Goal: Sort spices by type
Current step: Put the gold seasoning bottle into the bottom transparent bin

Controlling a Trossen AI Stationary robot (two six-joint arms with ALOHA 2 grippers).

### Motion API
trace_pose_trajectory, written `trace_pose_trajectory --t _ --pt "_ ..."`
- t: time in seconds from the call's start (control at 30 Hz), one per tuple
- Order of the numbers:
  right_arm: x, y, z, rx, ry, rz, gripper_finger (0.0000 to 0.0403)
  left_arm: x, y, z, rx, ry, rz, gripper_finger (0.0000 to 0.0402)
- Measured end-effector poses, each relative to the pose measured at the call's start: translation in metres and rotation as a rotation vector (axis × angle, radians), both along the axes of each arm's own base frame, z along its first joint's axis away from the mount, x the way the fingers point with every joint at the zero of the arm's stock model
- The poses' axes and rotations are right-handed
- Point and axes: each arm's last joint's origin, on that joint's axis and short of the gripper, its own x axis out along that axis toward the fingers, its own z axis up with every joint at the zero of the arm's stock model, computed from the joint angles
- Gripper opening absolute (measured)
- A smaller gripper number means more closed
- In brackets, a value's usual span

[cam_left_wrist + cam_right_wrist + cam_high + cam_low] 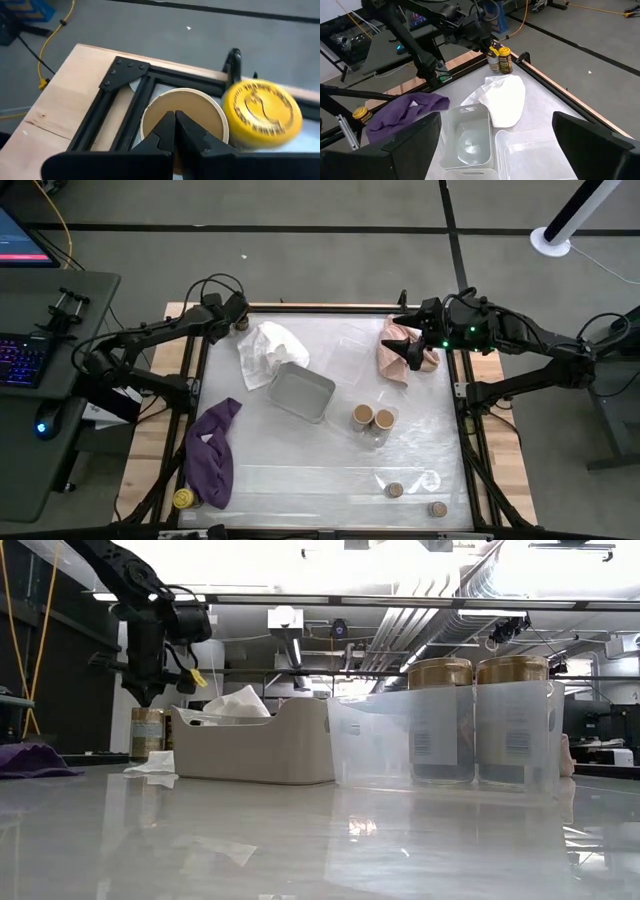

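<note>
**A:** Where do the jars stand?

**B:** Two tan-topped jars (373, 417) sit side by side in a clear bin (440, 745) near the middle of the surface (300, 480), so that type is partly gathered. A third tan-topped jar (182, 117) is at the far left corner, touching or just beside a yellow-lidded jar (262, 114).

**A:** And the rest?

**B:** Another yellow-lidded jar (183, 499) is at the near left edge beside the purple cloth (212, 452), well apart from its twin. Two tiny brownish jars (395, 490) lie near each other along the near right edge.

**A:** The arms?

**B:** The left gripper (175, 131) hangs right over the corner tan-topped jar, its fingers pressed together, holding nothing. The right gripper (412, 350) waits over the pink cloth (395, 345), fingers spread wide and empty.

**A:** So how far along?

**B:** Early to middle, I'd judge. The grey tray (300, 392) looks empty; the third tan jar isn't with its pair, and the yellow ones are unpaired.
</note>
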Motion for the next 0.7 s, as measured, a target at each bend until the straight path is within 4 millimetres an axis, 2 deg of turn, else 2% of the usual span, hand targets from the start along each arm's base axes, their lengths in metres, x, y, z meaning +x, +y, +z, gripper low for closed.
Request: trace_pose_trajectory --t 0.37,0.7 --pt "0.000 0.003 0.000 0.000 0.000 0.017 0.0378 0.015 -0.040 -0.004 -0.130 0.151 -0.178 0.0000" --pt "0.000 0.003 0.000 0.000 0.000 0.017 0.0378 0.021 -0.100 -0.005 -0.233 0.334 -0.358 0.0000"
